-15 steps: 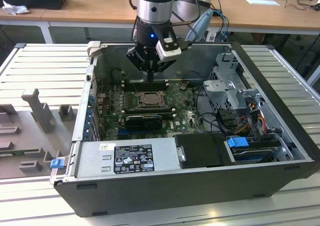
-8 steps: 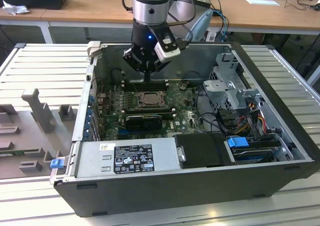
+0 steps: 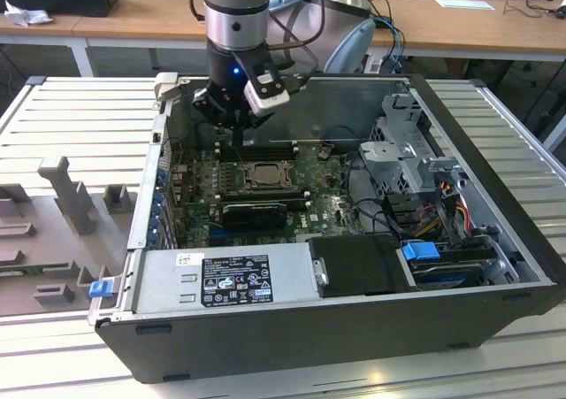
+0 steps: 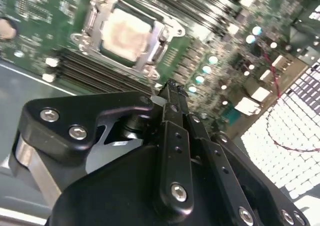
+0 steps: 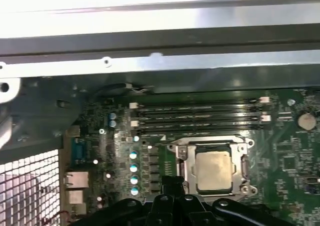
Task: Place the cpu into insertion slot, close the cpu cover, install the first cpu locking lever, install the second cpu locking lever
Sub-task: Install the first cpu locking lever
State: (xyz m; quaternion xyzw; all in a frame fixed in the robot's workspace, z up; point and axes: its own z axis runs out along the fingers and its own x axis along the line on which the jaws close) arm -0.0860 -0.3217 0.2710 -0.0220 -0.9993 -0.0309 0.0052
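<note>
Beige-silver cpu (image 5: 214, 170) lies under the lowered cpu cover (image 5: 210, 146), gripper (image 4: 171, 88) hovering beside it, closed up and empty: locking-lever stage, I reckon, calling for a precise push.

Grey arm (image 3: 235, 10), blk fingers (image 4: 173, 136)

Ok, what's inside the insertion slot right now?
The cpu lies in it, pale face showing through the cover window. The frame hides its edges; whatever is beneath it cannot be seen.

Black label (image 3: 237, 284) on power supply (image 3: 164, 284), print too small to read, nothing else legible
</note>
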